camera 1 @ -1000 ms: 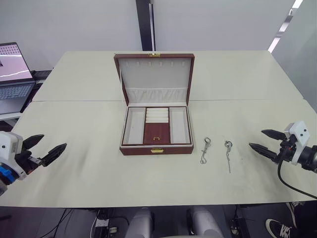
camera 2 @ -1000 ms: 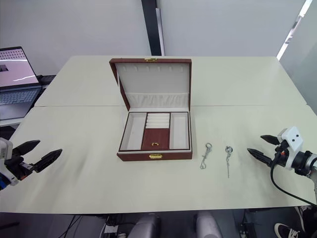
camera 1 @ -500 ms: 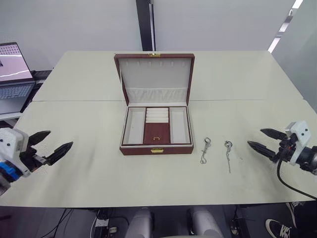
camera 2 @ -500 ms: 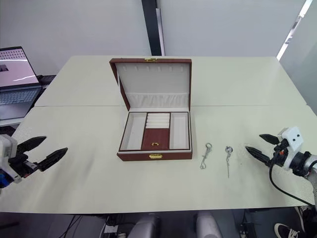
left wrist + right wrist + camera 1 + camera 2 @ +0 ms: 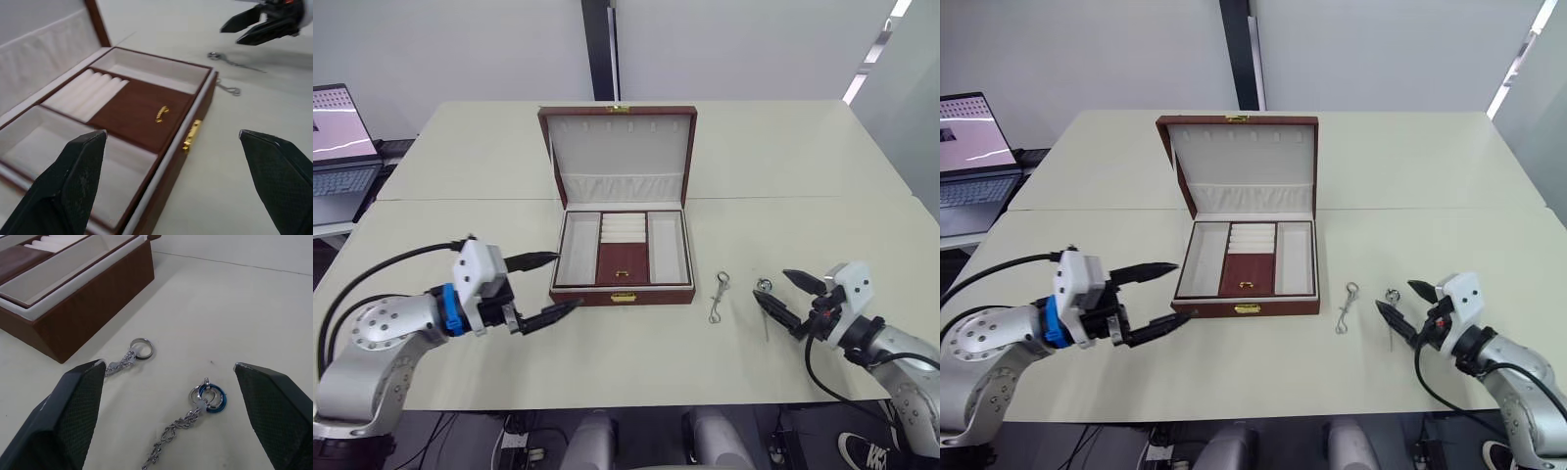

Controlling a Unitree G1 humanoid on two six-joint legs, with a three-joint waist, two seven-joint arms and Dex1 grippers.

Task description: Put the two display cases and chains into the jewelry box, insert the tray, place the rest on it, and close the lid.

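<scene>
Jewelry box (image 5: 623, 262) stands open near the middle of the pale table (image 5: 489, 372), a little toward the far edge, with its gold clasp facing the near edge. Its lid (image 5: 621, 155) is raised upright at the back and shows a cream lining with a gathered pocket and a row of hooks. Inside the box sits the tray (image 5: 624, 247), with cream compartments on both sides, ring rolls at the back of the middle part, and a brown centre panel with a small gold knob.

On the table at the right of the box lie two silvery pieces, each with a ring at its far end. One chain (image 5: 719, 297) lies near the box's front right corner but apart from it. The second chain (image 5: 764, 306), whose ring looks blue in the right wrist view, lies further toward the right edge, beside the first and not touching it.

Left gripper (image 5: 545, 287) is at the front left corner of the box, with fingers spread wide: one tip is just beside the left wall, the other just beside the front wall near the corner. It holds nothing. Right gripper (image 5: 787, 298) is over the second chain, low over the table, fingers also wide apart and empty. A laptop (image 5: 337, 147) stands on another surface beyond the left edge.
</scene>
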